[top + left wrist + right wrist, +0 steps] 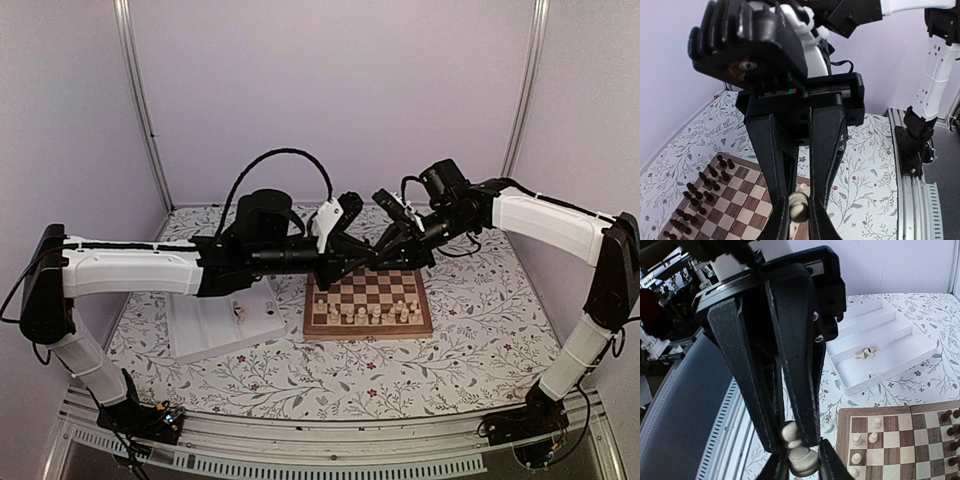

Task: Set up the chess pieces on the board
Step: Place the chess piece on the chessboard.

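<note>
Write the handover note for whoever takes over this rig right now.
Left tool: shut on a small pale cream chess piece.
Right tool: shut on a pale piece too, apparently the same one, above the brown-and-tan wooden chessboard.
Done: dark chessmen stand along one side, and several pale chessmen on the near rows.
Left: place the held piece. A few loose pale pieces lie in the white compartment tray.
</note>
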You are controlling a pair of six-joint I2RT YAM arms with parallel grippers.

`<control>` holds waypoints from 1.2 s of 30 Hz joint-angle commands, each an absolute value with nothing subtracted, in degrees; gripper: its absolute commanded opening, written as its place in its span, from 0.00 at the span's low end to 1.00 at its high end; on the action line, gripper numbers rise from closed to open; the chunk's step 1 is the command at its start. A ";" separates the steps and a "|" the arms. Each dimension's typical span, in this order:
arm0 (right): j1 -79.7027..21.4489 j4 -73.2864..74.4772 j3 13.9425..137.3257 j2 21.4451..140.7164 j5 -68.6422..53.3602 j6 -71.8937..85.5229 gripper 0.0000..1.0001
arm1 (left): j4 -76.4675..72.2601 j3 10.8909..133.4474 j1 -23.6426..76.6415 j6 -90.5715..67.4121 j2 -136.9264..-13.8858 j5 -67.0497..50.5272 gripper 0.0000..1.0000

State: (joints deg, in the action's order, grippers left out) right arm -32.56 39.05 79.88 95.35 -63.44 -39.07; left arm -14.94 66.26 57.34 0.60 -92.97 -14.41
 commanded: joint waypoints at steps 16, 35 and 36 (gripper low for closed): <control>-5.53 29.35 55.79 77.84 -53.95 -36.03 0.70 | 9.55 91.75 53.97 1.00 -116.00 -18.51 0.13; -5.26 25.38 51.59 77.16 -52.27 -34.25 0.70 | 29.06 115.02 54.02 1.16 -135.27 -17.70 0.14; -5.27 25.38 51.59 77.21 -52.28 -34.32 0.70 | 29.47 115.31 54.00 1.19 -135.55 -17.69 0.14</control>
State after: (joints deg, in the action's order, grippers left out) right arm -5.28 26.48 52.05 77.84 -52.40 -34.26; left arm 25.74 113.01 54.35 0.73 -133.80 -17.52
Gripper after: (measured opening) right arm 0.704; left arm 0.143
